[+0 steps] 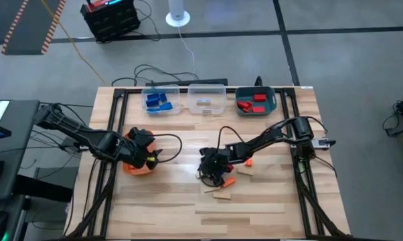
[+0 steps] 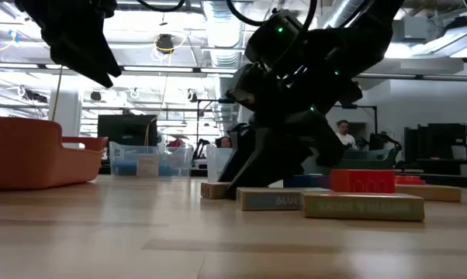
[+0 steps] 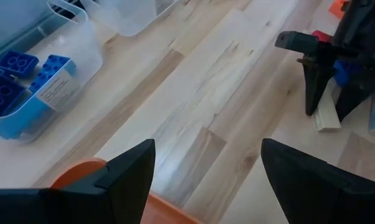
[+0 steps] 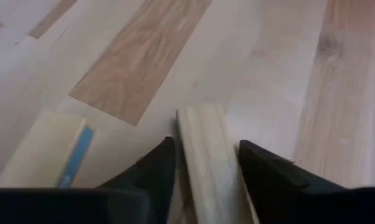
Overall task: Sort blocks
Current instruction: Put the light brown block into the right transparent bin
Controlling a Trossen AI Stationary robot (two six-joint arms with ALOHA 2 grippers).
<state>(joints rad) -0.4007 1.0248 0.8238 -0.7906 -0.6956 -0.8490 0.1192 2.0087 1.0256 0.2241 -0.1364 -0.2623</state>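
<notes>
My right gripper [image 1: 213, 169] is low over the middle of the table, open, its fingers pointing down. In the right wrist view its fingertips [image 4: 203, 165] stand on either side of a pale wood block [image 4: 206, 149] lying flat on the table; I see no clear touch. A second tan block with a blue stripe [image 4: 56, 152] lies beside it. More loose blocks lie around: orange ones [image 1: 248, 161] and tan ones [image 1: 221, 194]. My left gripper [image 1: 146, 155] is open and empty, hovering over the orange bin [image 1: 136, 167], whose rim shows in the left wrist view [image 3: 81, 177].
Along the far edge stand a clear bin with blue bricks [image 1: 160, 100], a clear bin with tan pieces [image 1: 205, 100] and a teal bin with red bricks [image 1: 255, 100]. In the low view a red block [image 2: 361, 180] and tan blocks [image 2: 363, 205] lie near the right gripper. Bare wood lies toward the near edge.
</notes>
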